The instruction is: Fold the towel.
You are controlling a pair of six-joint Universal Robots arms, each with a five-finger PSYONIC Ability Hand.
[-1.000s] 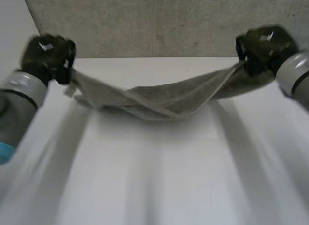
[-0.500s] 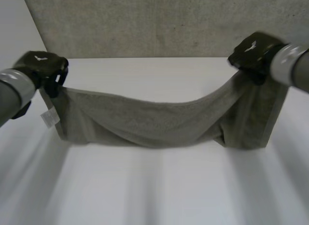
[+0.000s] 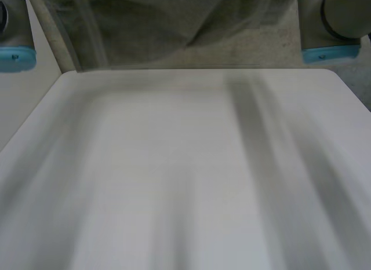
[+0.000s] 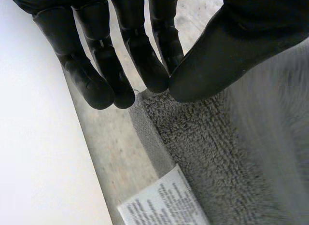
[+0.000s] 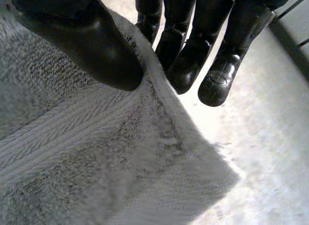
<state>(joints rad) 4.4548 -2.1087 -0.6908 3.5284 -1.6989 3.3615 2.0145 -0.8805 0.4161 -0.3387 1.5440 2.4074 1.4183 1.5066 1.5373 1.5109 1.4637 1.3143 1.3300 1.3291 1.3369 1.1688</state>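
The left hand [image 4: 231,46] pinches a corner of the towel [image 4: 207,152] between thumb and fingertips [image 4: 152,73]. The grip is narrow, and the cloth's hem runs out from it towards a white care label [image 4: 164,203] sewn just below. The right hand [image 5: 87,36] is closed the same way on the opposite corner, with the thumb pressed onto the pile and the fingers behind the edge.

From the head view, the towel [image 3: 168,21] hangs between the two raised arms, left arm [image 3: 14,26] and right arm [image 3: 336,21], above the far edge of the white desk [image 3: 174,165].

The cloth is thick terry — soft and limp, light enough for a fingertip pinch, and rough enough that it should not slide out. It will sag in the middle and swing when moved. The corners are the right places to hold it, and laying it down slowly should keep the edges even.

The towel's upper part is cut off in the head view. I cannot tell whether the hanging sheet is flat or twisted, nor whether its lower edge touches the desk. The label's print is unreadable.
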